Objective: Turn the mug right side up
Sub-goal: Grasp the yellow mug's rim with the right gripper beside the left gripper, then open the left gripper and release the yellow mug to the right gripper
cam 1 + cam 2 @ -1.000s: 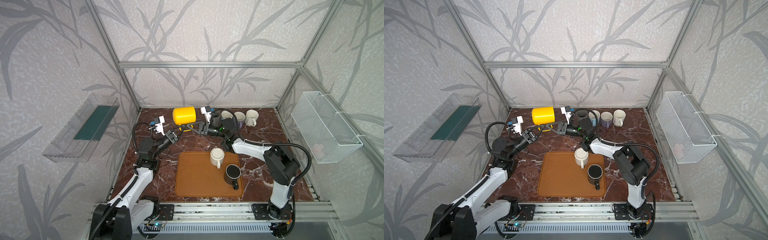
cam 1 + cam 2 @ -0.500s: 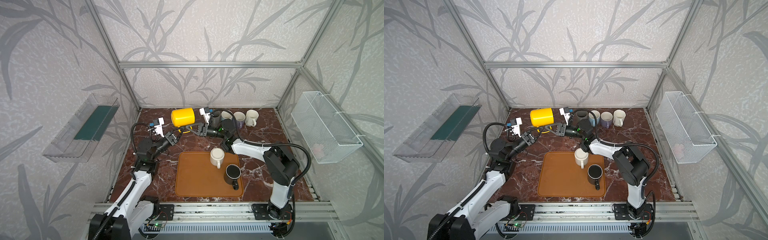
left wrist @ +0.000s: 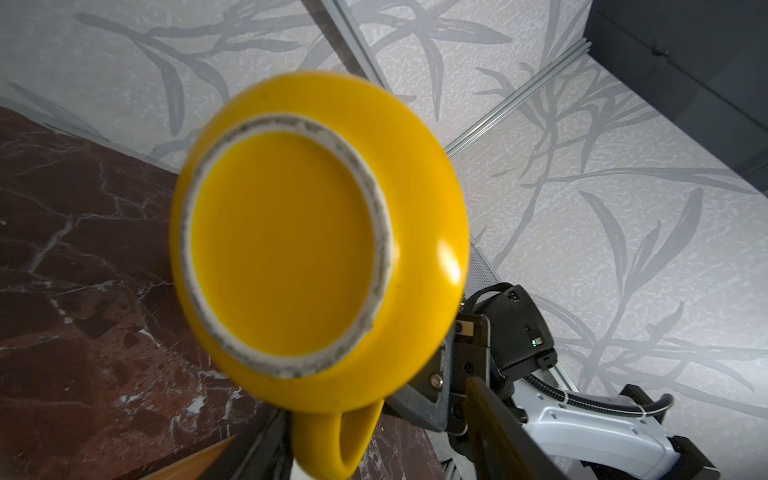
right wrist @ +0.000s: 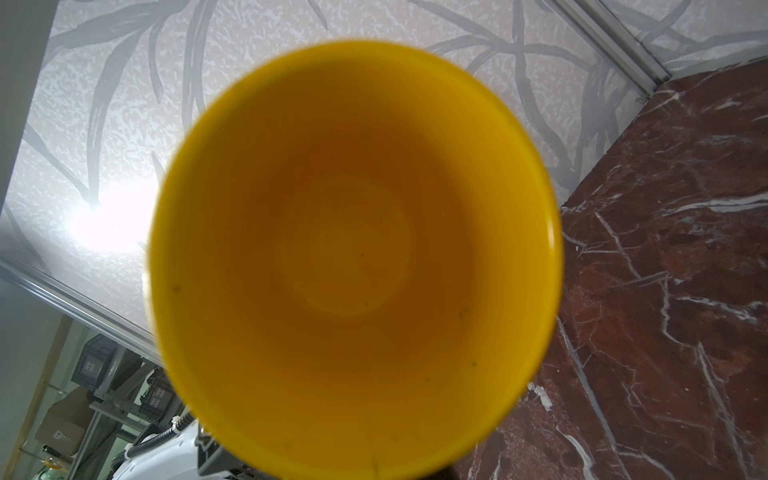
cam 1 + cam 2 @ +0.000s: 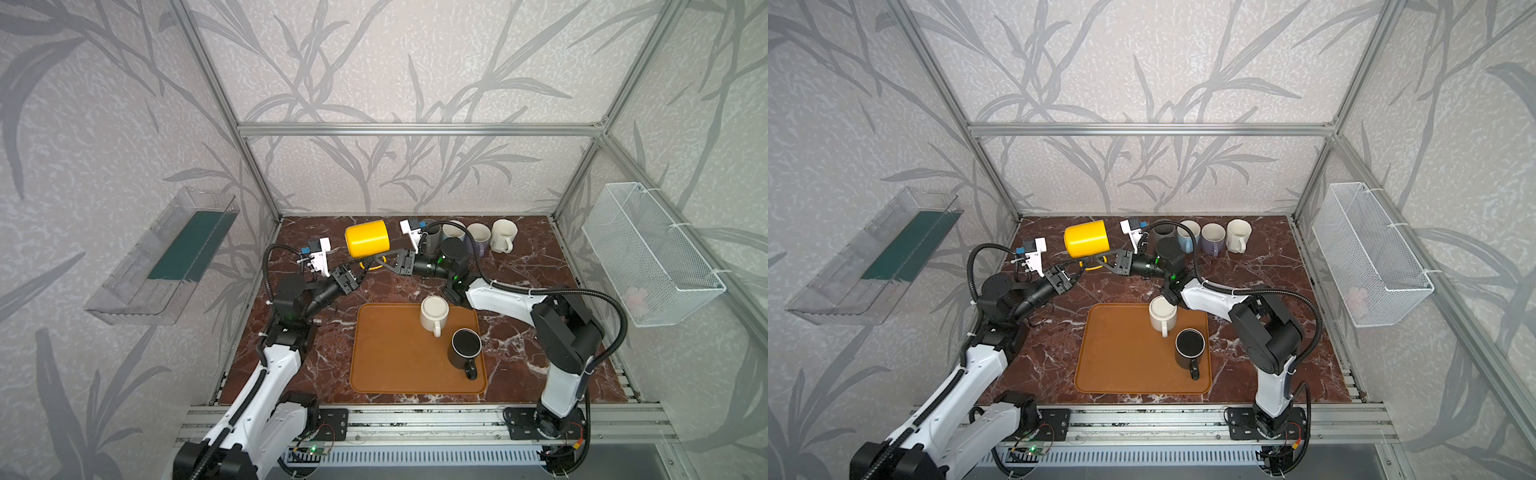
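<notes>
Mug [image 5: 367, 244]: kept aloft sideways, handle [image 3: 336, 440] pinched by right pincer [image 5: 376, 262].
Left pincer [image 5: 360, 272]: now spread, handle released.

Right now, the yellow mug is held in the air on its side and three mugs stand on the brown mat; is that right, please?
Not quite: only two mugs stand on the brown mat, a white mug and a black mug, as both top views show. The yellow mug is indeed held in the air on its side.
</notes>
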Tool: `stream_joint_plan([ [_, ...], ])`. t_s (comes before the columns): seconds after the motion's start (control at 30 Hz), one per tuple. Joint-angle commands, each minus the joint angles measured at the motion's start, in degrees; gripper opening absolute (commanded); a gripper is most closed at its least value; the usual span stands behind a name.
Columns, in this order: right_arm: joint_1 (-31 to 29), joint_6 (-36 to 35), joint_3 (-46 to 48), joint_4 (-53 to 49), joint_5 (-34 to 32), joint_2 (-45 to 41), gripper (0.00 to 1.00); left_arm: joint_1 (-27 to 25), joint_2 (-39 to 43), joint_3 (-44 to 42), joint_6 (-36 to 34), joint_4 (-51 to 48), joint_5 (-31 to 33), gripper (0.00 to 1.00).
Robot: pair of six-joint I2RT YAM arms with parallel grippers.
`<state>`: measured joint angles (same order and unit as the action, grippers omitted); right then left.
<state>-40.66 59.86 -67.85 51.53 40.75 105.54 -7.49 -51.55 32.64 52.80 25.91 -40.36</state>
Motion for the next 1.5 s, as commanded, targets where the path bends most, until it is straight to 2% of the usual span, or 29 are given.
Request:
stream_joint_plan([
  [0.0,0.24,-5.09,-0.67,0.18,-1.28,-5.45,0.0,-0.16,1.19,3.76,-5.85,-11.67,4.34,0.65],
  [0.33,0.22,-12.99,-1.29,-12.94,-4.53,-10.04,0.0,-0.75,-1.6,5.22,-9.37,-18.39,7.73,0.65],
  [0.5,0.24,-17.45,-2.38,-20.38,-7.14,-11.73,0.0,-3.55,-1.53,7.24,-13.08,-23.36,11.25,0.65],
  [0.73,0.19,-23.0,-4.55,-30.02,-11.88,-12.89,0.0,-10.19,-3.82,13.56,-20.3,-36.46,23.38,0.65],
  [1.17,0.21,-31.5,-9.67,-43.49,-20.27,-12.4,0.0,-19.87,-11.27,23.46,-26.29,-52.4,46.98,0.65],
  [1.3,0.07,-33.08,-12.46,-48.28,-23.42,-11.2,0.0,-22.58,-13.97,25.81,-27.43,-55.66,52.65,0.64],
  [1.47,-0.36,-34.77,-15.87,-54.31,-30.83,-9.77,0.0,-25.02,-16.01,27.69,-28.25,-57.79,57.17,0.64],
])
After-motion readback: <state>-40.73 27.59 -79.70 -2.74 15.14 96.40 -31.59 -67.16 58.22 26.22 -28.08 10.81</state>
